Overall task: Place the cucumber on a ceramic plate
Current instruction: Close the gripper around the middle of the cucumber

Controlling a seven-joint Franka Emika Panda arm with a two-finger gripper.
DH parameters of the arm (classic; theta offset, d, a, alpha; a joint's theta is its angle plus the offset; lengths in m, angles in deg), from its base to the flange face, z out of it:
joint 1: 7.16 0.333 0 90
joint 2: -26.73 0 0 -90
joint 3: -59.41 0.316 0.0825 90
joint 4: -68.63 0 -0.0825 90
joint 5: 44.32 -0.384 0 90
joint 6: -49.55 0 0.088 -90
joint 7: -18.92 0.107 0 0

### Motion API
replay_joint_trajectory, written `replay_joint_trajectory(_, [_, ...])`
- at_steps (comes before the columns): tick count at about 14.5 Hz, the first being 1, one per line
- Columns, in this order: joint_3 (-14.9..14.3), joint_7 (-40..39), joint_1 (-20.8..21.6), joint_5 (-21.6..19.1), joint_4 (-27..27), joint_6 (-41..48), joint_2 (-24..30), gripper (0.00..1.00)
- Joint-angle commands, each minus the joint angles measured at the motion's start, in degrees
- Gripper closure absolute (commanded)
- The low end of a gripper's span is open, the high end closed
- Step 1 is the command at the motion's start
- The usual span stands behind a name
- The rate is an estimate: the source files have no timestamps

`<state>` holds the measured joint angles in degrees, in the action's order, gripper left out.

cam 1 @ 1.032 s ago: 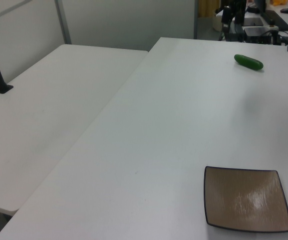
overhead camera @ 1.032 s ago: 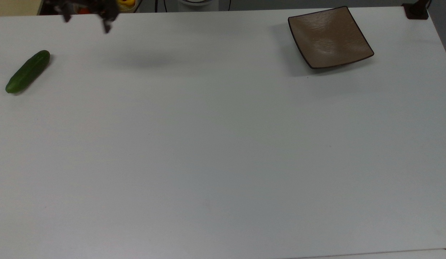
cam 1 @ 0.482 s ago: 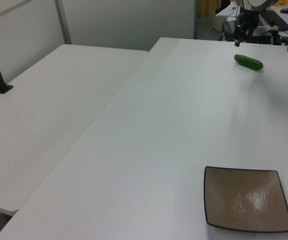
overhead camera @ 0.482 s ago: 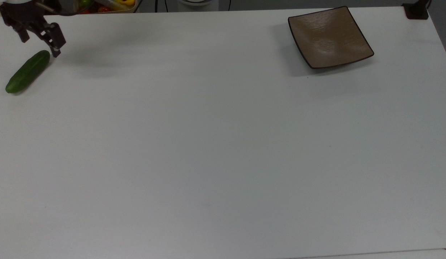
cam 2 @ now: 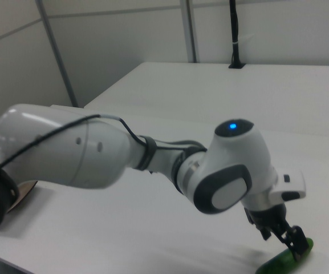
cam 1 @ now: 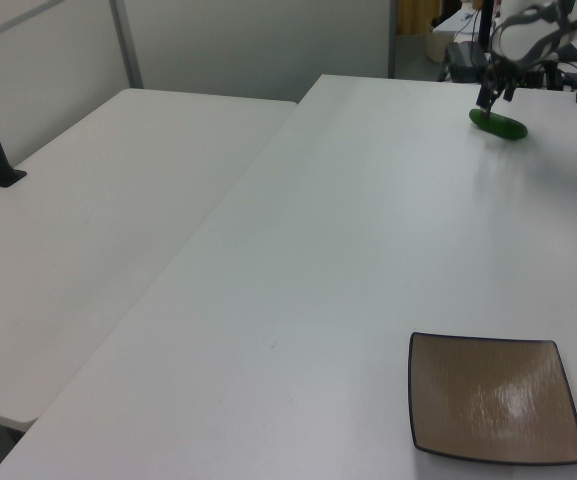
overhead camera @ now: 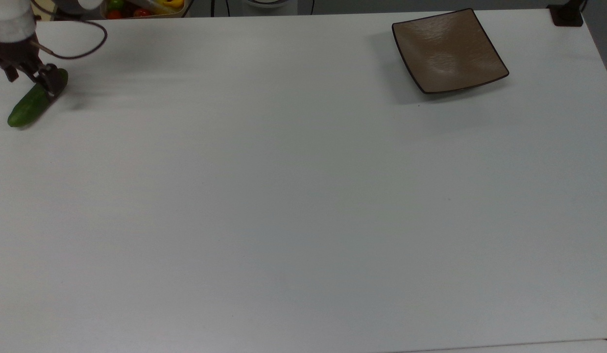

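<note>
Straddling the far end of the cucumber point(overhead camera: 30, 101), my claw point(overhead camera: 31, 74) hangs low with its two dark fingers spread apart, one on each side of the green body and nothing pinched yet. In the top view one finger point(overhead camera: 49, 80) overlaps the cucumber's upper-right end; whether it touches the skin I cannot tell. The right view shows the tip down close beside the cucumber point(cam 2: 284, 260) on the surface point(overhead camera: 283, 196).

The first risk sits right here. I am over one end, not the middle, so a squeeze could pivot the smooth round body out from between my fingers, or lift it hanging lopsided. If a finger lands on top of the curve instead of beside it, the cucumber could roll away, and it lies near the surface's edge at the top view's left, with little room to spare.

Farther off, the ceramic plate point(overhead camera: 449, 51) waits empty at the top view's upper right, well apart from the cucumber, most of the surface between them. A weak end grip could slip on that long carry. The plate is shallow and glossy, so a careless release could let the cucumber roll over its low rim.
</note>
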<state>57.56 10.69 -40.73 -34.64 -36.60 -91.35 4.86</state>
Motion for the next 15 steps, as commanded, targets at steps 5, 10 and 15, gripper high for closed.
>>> replay_joint_trajectory(5, [0.2, -0.1, -0.6, 2.9, 0.3, -4.1, -3.4, 0.62])
replay_joint_trajectory(10, [0.2, -0.4, -1.1, 6.5, 0.3, -4.0, -3.4, 0.86])
replay_joint_trajectory(15, [0.4, 0.1, -1.2, 5.5, 2.7, -2.9, -2.1, 0.86])
